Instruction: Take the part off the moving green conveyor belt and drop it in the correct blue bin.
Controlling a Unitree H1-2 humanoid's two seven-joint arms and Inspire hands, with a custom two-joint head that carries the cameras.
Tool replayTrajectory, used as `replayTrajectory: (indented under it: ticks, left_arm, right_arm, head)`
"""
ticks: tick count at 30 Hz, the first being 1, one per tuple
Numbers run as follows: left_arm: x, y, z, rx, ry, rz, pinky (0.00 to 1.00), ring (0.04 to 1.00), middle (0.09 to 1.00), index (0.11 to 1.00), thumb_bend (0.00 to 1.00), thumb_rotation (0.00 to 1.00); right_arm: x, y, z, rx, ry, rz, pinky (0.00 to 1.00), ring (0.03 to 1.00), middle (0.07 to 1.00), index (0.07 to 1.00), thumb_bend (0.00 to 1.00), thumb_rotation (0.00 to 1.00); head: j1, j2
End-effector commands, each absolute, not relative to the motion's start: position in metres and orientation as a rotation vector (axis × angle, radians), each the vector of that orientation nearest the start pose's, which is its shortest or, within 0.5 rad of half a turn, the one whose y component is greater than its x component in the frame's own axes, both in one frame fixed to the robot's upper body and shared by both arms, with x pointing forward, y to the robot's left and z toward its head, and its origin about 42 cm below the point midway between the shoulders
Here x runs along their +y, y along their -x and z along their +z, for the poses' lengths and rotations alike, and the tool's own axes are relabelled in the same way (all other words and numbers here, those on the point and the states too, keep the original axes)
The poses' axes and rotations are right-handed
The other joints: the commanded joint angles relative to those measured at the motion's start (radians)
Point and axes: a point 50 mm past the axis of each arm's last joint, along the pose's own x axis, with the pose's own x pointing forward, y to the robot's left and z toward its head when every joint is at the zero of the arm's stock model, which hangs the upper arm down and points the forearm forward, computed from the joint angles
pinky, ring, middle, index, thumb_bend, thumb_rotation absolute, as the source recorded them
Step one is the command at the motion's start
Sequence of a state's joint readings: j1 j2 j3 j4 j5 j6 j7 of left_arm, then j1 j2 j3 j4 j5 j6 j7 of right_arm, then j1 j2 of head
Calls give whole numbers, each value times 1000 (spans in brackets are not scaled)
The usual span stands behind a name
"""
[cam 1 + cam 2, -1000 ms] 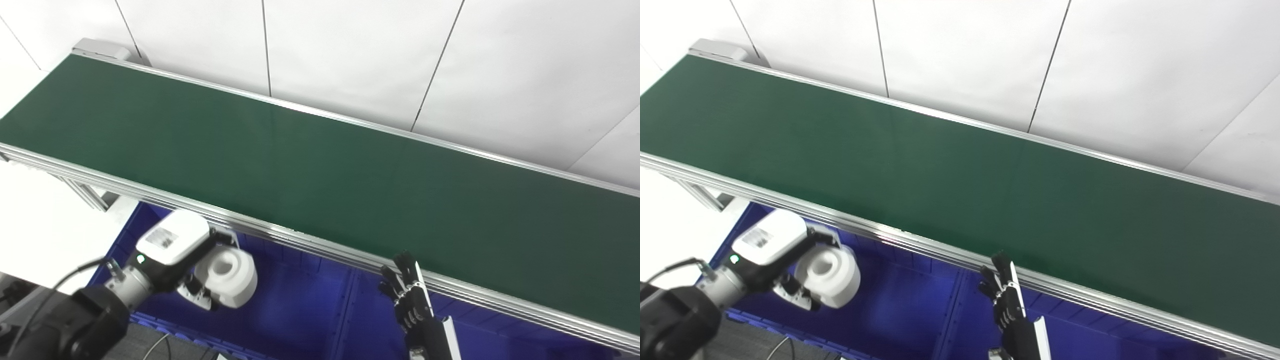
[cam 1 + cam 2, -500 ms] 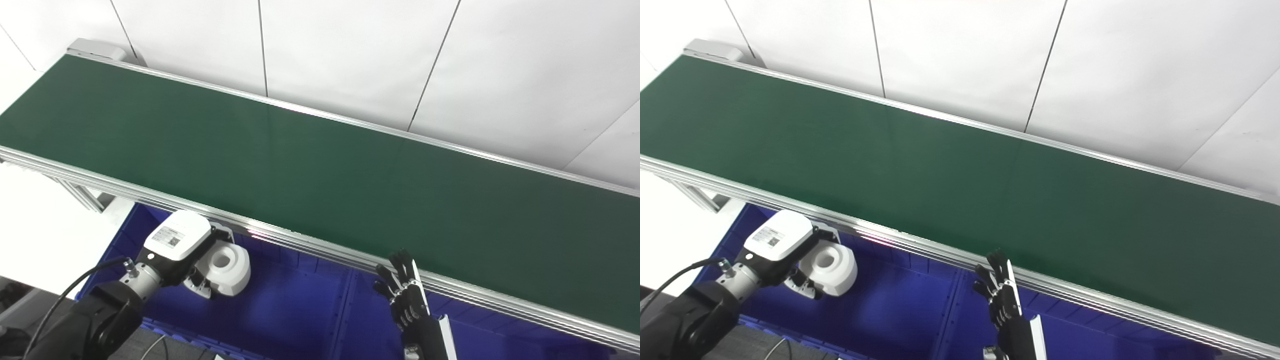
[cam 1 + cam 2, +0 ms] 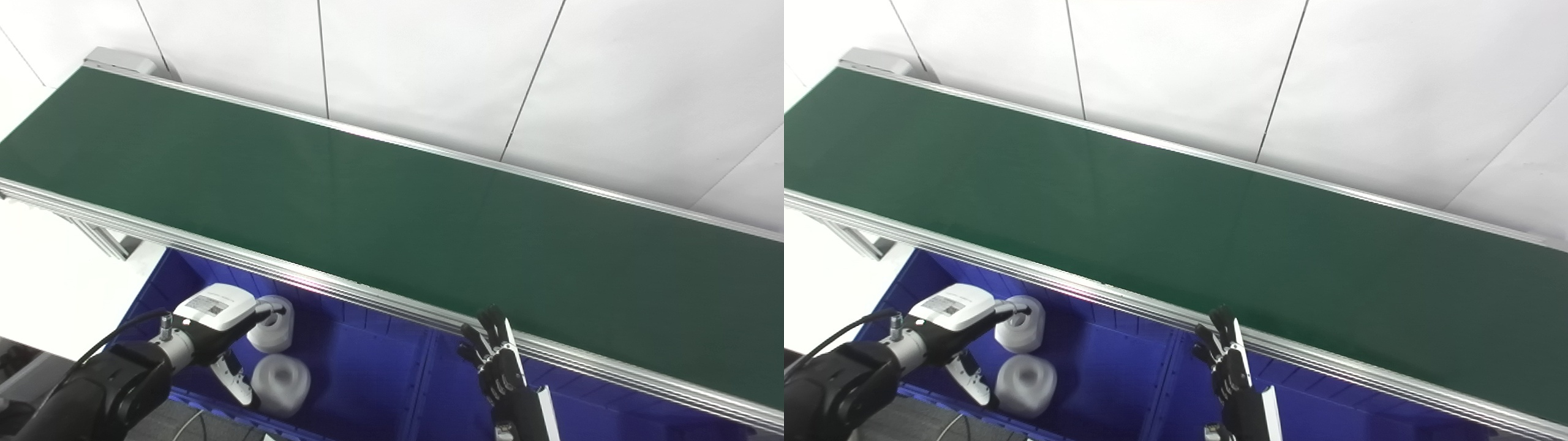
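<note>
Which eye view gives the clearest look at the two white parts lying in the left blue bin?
The right eye view: both white parts sit clear of the frame edge, only partly overlapped by the left hand. The left eye view shows the same pair, equally overlapped, the nearer part slightly closer to the bottom edge.

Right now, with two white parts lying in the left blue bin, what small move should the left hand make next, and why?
Probably lift the left hand straight up out of the left blue bin. Its fingers look spread and seem to hold nothing, the two white parts lie in the bin, and the conveyor belt shows no part yet.
</note>
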State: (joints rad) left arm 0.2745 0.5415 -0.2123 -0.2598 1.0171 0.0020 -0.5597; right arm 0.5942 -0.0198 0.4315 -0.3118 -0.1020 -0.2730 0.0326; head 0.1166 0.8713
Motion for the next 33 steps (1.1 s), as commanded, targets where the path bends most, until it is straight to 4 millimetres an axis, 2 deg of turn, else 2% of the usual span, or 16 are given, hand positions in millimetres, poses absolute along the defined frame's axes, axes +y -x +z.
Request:
replayTrajectory:
  ticks: [1, 5, 8, 9, 11, 14, 15, 17, 18, 23, 24, 25, 26, 28, 30, 33]
  left_arm:
    - [316, -180, 102, 328, -1512, -723, 791, 869, 912, 912, 1000, 450]
    - [313, -180, 106, 296, -1496, -730, 782, 859, 907, 906, 1000, 461]
    - [309, -176, 119, 230, -1419, -696, 790, 850, 902, 903, 1000, 468]
    - [306, -175, 126, 195, -1379, -677, 754, 835, 886, 888, 1000, 445]
    - [299, -171, 144, 108, -1236, -632, 648, 782, 849, 855, 1000, 410]
    - [289, -165, 169, 38, -981, -624, 623, 775, 848, 850, 1000, 386]
    - [282, -161, 182, 5, -823, -642, 623, 777, 850, 851, 1000, 383]
    - [270, -153, 202, -57, -593, -678, 666, 813, 872, 860, 1000, 389]
    - [264, -149, 211, -86, -495, -689, 721, 847, 882, 856, 1000, 418]
    - [240, -146, 228, -152, -211, -642, 816, 900, 910, 885, 1000, 580]
    - [237, -148, 226, -153, -169, -619, 824, 901, 911, 889, 1000, 594]
    - [232, -150, 224, -153, -138, -593, 835, 904, 910, 895, 1000, 620]
    - [228, -154, 220, -153, -117, -567, 839, 902, 907, 903, 1000, 646]
    - [216, -164, 205, -160, -72, -494, 823, 884, 901, 927, 1000, 693]
    - [203, -174, 182, -160, -58, -422, 829, 882, 901, 920, 1000, 754]
    - [185, -181, 137, -129, -93, -335, 816, 870, 891, 904, 1000, 789]
  right_arm:
    - [-122, -83, 109, -57, -94, 292, 855, 913, 974, 1000, 1000, 933]
    - [-123, -83, 108, -57, -92, 292, 856, 912, 972, 1000, 1000, 932]
    - [-123, -82, 108, -56, -93, 296, 859, 916, 974, 1000, 1000, 934]
    - [-123, -82, 108, -56, -94, 297, 861, 918, 975, 1000, 1000, 933]
    - [-124, -82, 108, -56, -93, 297, 862, 918, 975, 1000, 1000, 931]
    - [-126, -81, 108, -55, -82, 298, 864, 920, 976, 1000, 1000, 937]
    - [-127, -81, 107, -52, -79, 297, 864, 921, 977, 1000, 1000, 939]
    - [-127, -82, 106, -50, -75, 292, 869, 922, 977, 1000, 1000, 939]
    - [-128, -83, 105, -49, -73, 288, 877, 923, 974, 1000, 1000, 938]
    - [-127, -88, 102, -60, -44, 267, 914, 933, 971, 1000, 1000, 953]
    - [-126, -90, 101, -62, -37, 264, 918, 935, 971, 1000, 1000, 957]
    - [-126, -91, 100, -64, -31, 262, 925, 939, 973, 1000, 1000, 961]
    - [-124, -93, 99, -68, -26, 260, 933, 945, 977, 1000, 1000, 964]
    - [-120, -97, 95, -69, -14, 251, 950, 956, 983, 1000, 1000, 964]
    - [-115, -101, 90, -62, -11, 239, 963, 966, 990, 1000, 999, 962]
    - [-107, -105, 80, -33, -30, 224, 983, 984, 999, 1000, 1000, 946]
  head:
    - [0, 1]
    - [-6, 1]
    - [-14, 3]
    - [-19, 4]
    - [-26, 7]
    - [-29, 7]
    - [-38, 6]
    - [-42, 5]
    - [-54, 3]
    - [-114, 2]
    - [-166, -2]
    - [-166, -2]
    - [-221, -5]
    - [-297, -14]
    - [-372, -26]
    - [-489, -45]
